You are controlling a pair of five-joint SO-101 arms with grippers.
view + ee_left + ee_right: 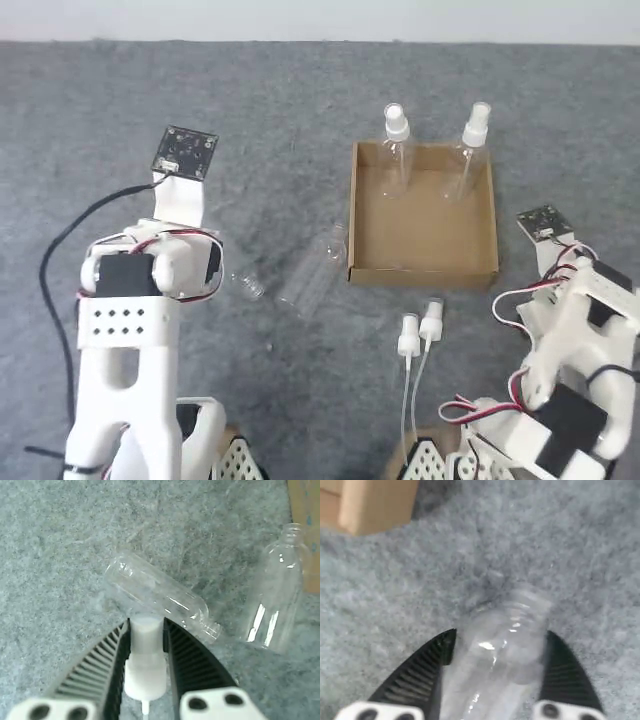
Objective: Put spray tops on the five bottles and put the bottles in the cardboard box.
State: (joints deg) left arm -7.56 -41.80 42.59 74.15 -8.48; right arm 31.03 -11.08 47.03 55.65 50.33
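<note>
Five clear plastic bottles are counted. Two white-topped standing bottles [398, 160] are set at the far wall of the shallow brown cardboard box [422, 270]. Two uncapped lying bottles [312, 268] are left on the grey carpet [250, 120] beside it. A fifth bottle [495, 670] lies between the closing fingers of the right gripper [500, 635], whose arm is folded low near the table edge. Two loose white spray tops [420, 330] lie before the box. A third spray top [145, 670] is pinched in the left gripper [146, 625], angled down just beside one lying bottle. From above, that bottle is half hidden under the arm.
</note>
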